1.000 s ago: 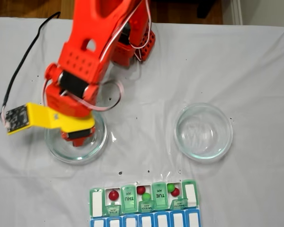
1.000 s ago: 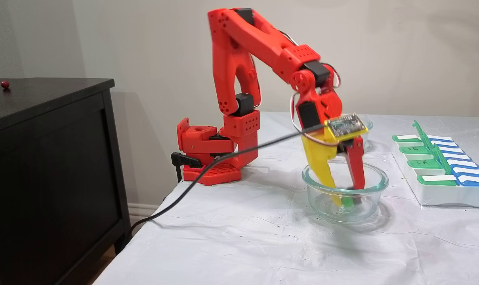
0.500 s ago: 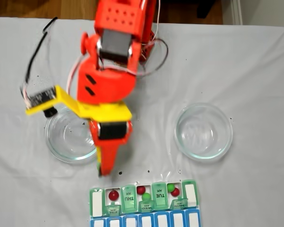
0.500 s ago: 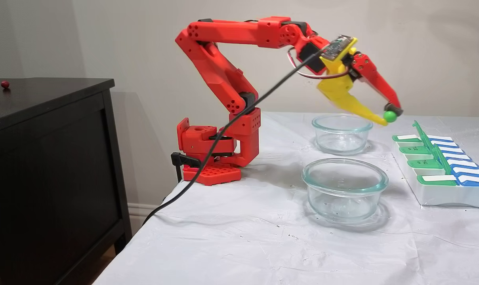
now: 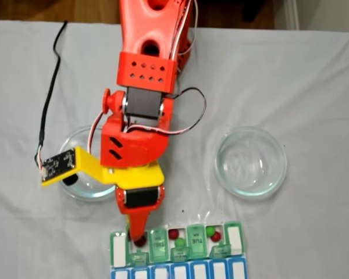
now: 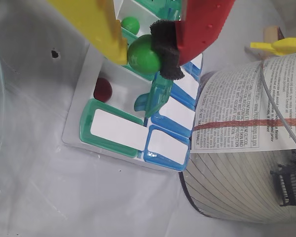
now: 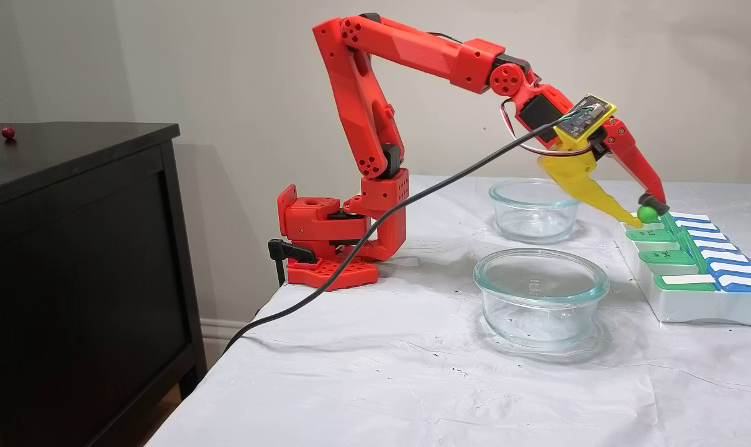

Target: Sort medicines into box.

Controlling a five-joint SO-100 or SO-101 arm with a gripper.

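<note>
White-covered worktop (image 7: 375, 385), two glass bowls (image 7: 540, 297) empty. Fingers (image 6: 116, 34) clamped on a green ball (image 6: 143, 54), just above the pill box (image 6: 113, 129), over a compartment holding a red ball (image 6: 102, 89).

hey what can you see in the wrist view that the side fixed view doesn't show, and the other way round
The wrist view alone looks down into the open compartments of the pill organizer: a dark red ball lies in one, a second green ball in another. A printed paper cylinder stands beside the organizer.

The side fixed view alone takes in the whole red arm, two glass bowls and a black cabinet with a small red ball on top.

Both show the gripper shut on a green ball above the organizer.
</note>
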